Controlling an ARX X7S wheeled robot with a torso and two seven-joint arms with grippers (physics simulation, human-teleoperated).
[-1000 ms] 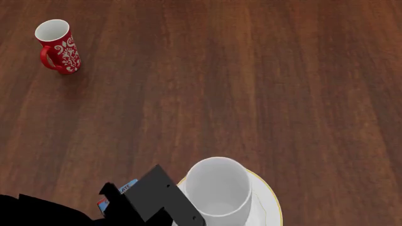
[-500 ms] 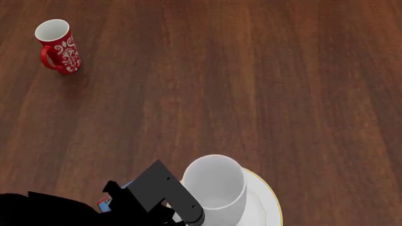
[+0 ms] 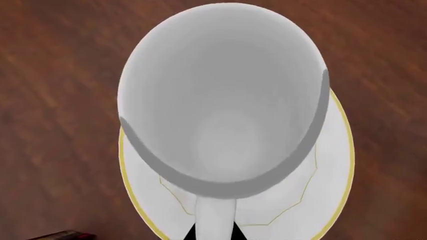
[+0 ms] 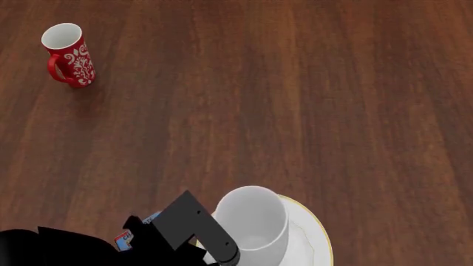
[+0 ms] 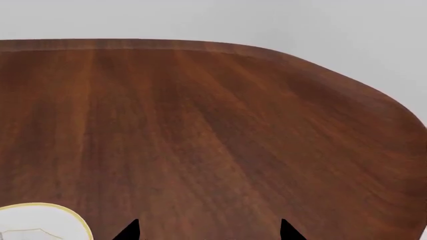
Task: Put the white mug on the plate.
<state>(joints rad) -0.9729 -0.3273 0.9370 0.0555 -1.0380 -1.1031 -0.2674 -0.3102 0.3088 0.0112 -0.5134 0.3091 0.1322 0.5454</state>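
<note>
The white mug (image 4: 251,221) stands upright over the plate (image 4: 316,235) at the near edge of the head view. Whether its base touches the plate I cannot tell. My left gripper (image 4: 216,250) is at the mug's left side. In the left wrist view I look down into the white mug (image 3: 223,100); its handle (image 3: 215,220) sits between the two dark fingertips, so my left gripper (image 3: 215,234) is shut on it. The gold-rimmed plate (image 3: 333,165) spreads beneath. My right gripper (image 5: 207,232) is open over bare wood, with the plate (image 5: 47,222) to one side.
A red mug with a white floral pattern (image 4: 68,54) stands at the far left of the brown wooden table (image 4: 296,100). The table's far rounded edge (image 5: 320,70) shows in the right wrist view.
The white mug and my left gripper have shifted slightly left over the plate, so more of the plate's right side shows. The red mug has not moved.
</note>
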